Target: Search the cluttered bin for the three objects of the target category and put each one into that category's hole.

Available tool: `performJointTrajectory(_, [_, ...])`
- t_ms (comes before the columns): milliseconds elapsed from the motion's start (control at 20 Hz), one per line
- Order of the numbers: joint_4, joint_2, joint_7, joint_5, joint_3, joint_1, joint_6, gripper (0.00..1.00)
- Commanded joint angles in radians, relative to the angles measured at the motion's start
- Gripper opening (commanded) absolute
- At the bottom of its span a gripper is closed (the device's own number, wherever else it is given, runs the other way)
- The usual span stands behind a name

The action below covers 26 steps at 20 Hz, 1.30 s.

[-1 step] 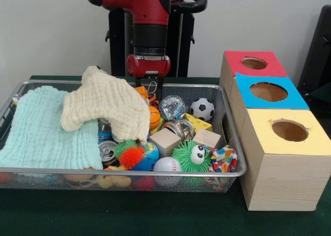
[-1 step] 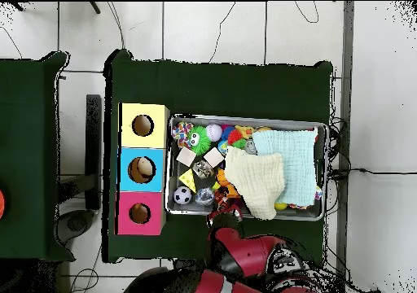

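1. The pale yellow quilted cloth (image 1: 106,104) lay draped over the wire mesh bin (image 1: 230,138), covering toys.
2. The gripper (image 1: 148,88) hung at the cloth's right edge; it was open.
3. The 3 holed wooden boxes (image 1: 282,138) stood right of the bin.

We note a table (image 1: 155,215) covered in dark green cloth, filling the lower frame. Directly on it rest a wire mesh bin (image 1: 124,180) at centre left and, just beside it at right, three wooden boxes (image 1: 282,176) topped with red, blue and yellow panels respectively.
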Motion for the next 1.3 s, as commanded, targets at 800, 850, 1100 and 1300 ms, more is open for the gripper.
performJointTrajectory(800, [-0.097,0.049,0.151,0.023,0.066,-0.031,0.017,0.0])
performJointTrajectory(850, [-0.094,0.043,0.153,0.021,0.073,-0.036,0.036,0.0])
performJointTrajectory(1100, [-0.026,-0.127,0.165,0.001,0.168,-0.078,0.205,0.0])
performJointTrajectory(1300, [0.021,-0.258,0.151,0.027,0.256,-0.118,0.33,0.0])
